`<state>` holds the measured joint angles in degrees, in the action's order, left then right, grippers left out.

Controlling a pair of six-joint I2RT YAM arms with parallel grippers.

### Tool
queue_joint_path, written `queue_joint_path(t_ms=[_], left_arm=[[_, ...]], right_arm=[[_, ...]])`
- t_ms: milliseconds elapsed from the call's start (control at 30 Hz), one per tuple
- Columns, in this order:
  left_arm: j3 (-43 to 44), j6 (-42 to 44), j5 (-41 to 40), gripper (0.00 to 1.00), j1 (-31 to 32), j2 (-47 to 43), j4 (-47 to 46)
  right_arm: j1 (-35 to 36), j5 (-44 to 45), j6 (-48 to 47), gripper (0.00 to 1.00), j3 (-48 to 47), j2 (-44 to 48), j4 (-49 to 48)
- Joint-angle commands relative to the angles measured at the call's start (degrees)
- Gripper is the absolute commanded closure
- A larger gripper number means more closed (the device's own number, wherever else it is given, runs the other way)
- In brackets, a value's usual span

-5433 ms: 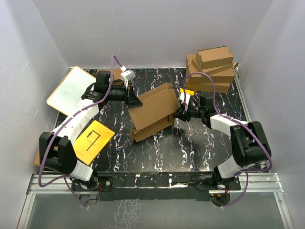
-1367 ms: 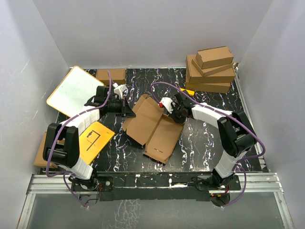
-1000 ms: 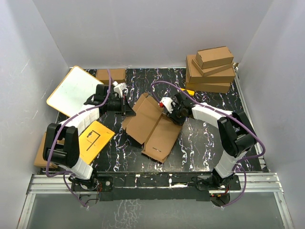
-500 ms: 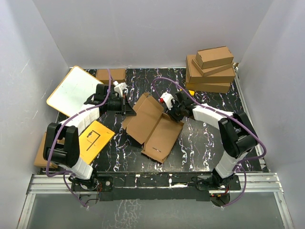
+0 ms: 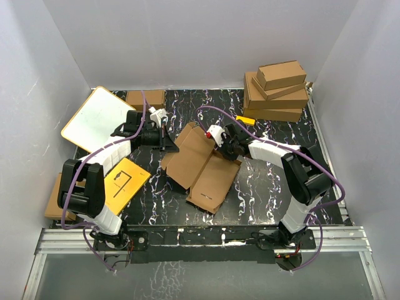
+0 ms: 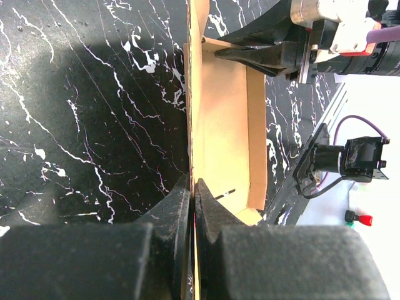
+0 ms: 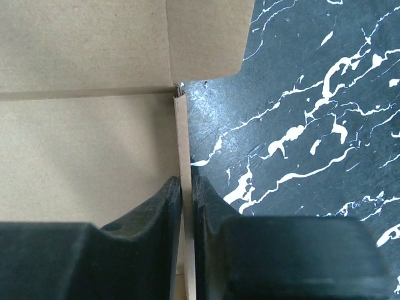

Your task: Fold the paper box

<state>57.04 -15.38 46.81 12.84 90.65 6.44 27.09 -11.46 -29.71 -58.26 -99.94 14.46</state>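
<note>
The cardboard box (image 5: 199,167) is lying part-folded in the middle of the table (image 5: 269,181), between the two arms. Its two large panels are meeting along a crease that is running diagonally from far right to near left. That puts one panel toward the left arm and the other reaching toward the near edge. The left gripper (image 5: 173,143) is pinching the far-left edge of the sheet; its wrist view shows the fingers (image 6: 178,209) pressed together on the thin cardboard, seen edge-on. The right gripper (image 5: 220,149) is clamping a narrow strip at the far right end of the crease, its jaws nearly touching with only the cardboard between them. So the box is stretching between the grippers, each holding an opposite edge, and neither arm is clearly nearer. The next fold probably depends on swinging one panel over about that diagonal crease while the other hold is acting as an anchor.
</note>
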Motion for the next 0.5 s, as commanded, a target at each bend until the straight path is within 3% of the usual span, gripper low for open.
queue_joint_path(t_ms=[0, 233, 367, 467], left_arm=[[2.0, 0.4, 2.0, 1.0, -0.2, -0.4, 0.0], [2.7, 0.7, 1.7, 1.0, -0.2, 0.0, 0.4], [3.7, 2.5, 1.0, 1.0, -0.2, 0.4, 2.0], [4.5, 4.2, 0.8, 1.0, -0.2, 0.7, 3.6]], right_arm=[[0.3, 3.5, -0.2, 0.88, 0.2, 0.3, -4.0], [0.5, 3.4, -0.1, 0.91, 0.1, 0.6, -3.0], [0.3, -0.1, 0.3, 0.64, -0.4, 2.5, -1.2], [-0.8, -4.1, 0.4, 0.52, -0.3, 4.8, 0.1]])
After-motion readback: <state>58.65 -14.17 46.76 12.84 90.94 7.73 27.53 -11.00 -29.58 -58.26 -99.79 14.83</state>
